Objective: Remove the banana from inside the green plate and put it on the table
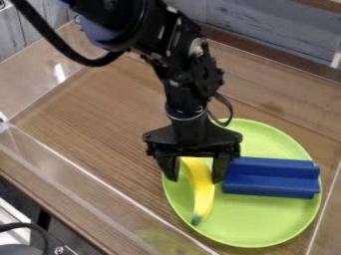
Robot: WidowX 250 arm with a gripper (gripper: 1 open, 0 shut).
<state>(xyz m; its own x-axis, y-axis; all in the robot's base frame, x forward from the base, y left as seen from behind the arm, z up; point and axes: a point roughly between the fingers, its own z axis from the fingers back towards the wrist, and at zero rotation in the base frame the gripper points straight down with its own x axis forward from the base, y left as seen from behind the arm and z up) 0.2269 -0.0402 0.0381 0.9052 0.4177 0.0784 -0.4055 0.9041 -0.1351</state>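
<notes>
Landmark: the green plate [253, 227], a round lime-green dish lying flat on the dark wood-grain surface [107, 120], toward the lower right of the view.
Plate edge: its left rim shows just beside the gripper's left finger; its right rim runs close to the right border of the view.
Walls: clear acrylic walls [54, 75] border the surface on the far left and along the near side; the near wall passes just below and left of the plate.
Open room: the widest bare stretch of wood lies left of and beyond the plate, between its left rim and the far-left wall; a narrower strip lies between the plate and the near wall.
Other thing on the plate: a blue rectangular block [272, 178] on the plate's right half, just beside the banana's upper end, touching or nearly so.
Banana: the banana [200, 189] lies inside the plate on its left half, long axis running from the plate's middle toward its near rim, curved, flat on the dish.
Gripper: the gripper [192, 164] points down over the plate's left half, fingers spread wide apart and holding nothing.
Banana against gripper: the banana's upper end sits between the two fingers, one on each side; the rest extends out toward the plate's near rim. Whether the fingertips touch the plate cannot be told.
</notes>
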